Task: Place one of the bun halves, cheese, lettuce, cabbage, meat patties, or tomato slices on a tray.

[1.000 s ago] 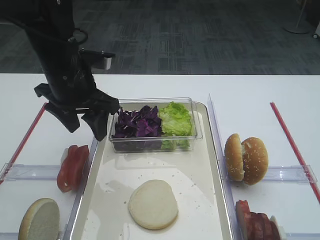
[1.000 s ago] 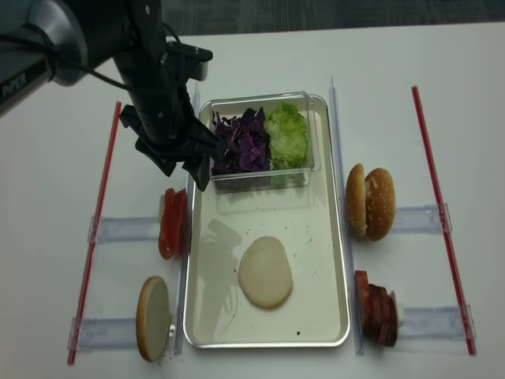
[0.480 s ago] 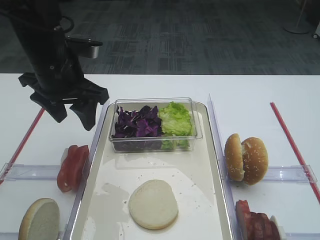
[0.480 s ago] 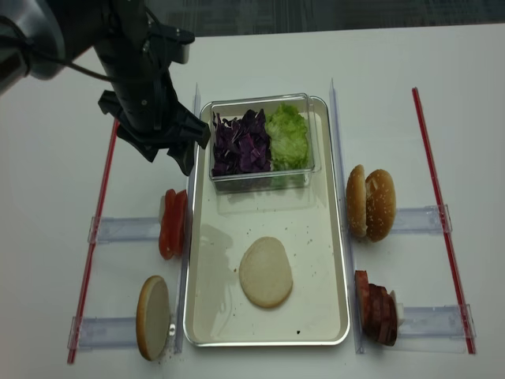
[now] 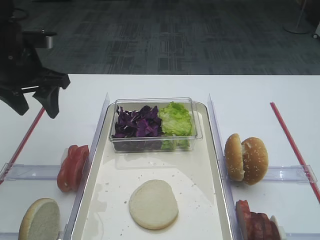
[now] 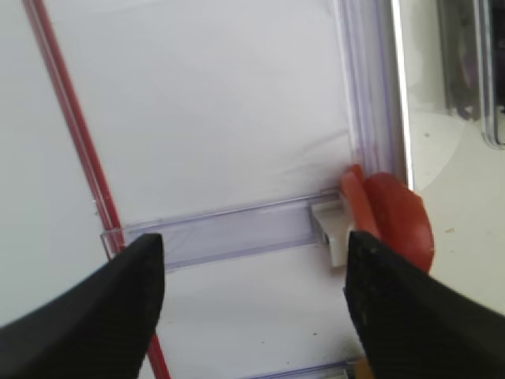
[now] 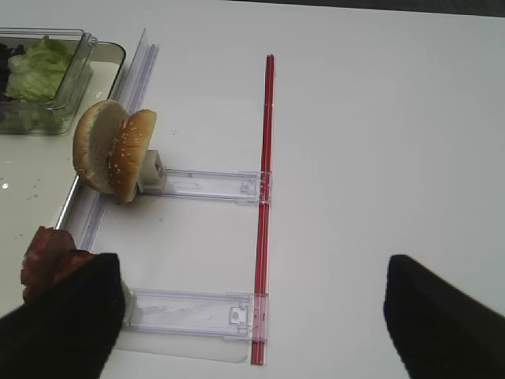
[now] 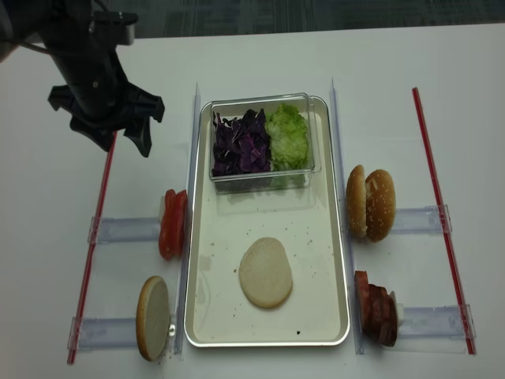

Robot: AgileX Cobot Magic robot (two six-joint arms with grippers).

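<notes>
My left gripper [image 8: 120, 140] hangs above the bench [image 8: 260, 55] up-left of the tray [image 8: 335, 260], fingers [image 8: 144, 145] spread apart with nothing between them. In my left wrist view both fingers frame bare bench, and the tomato slices [image 6: 390, 217] sit against a clear holder [image 6: 229, 233] just left of the tray. My right gripper [image 7: 256, 316] is high over the bench right of the tray, fingers [image 7: 55, 320] wide apart, empty.

One bun half [image 8: 266, 272] lies cut face up on the tray, toward its near end. The clear tub [image 8: 304, 162] sits on the tray's far end with cabbage [image 8: 241, 142] in its left part and lettuce [image 8: 286, 134] in its right, touching each other. Second bun half [image 8: 153, 317] stands on edge just left of the tray's near corner. Sesame bun halves [image 8: 371, 203] stand on edge just right of the tray. Meat patties [image 8: 377, 308] stand right of the tray's near corner. Red strips [image 8: 432, 158] lie on the bench well out from the tray on both sides.
</notes>
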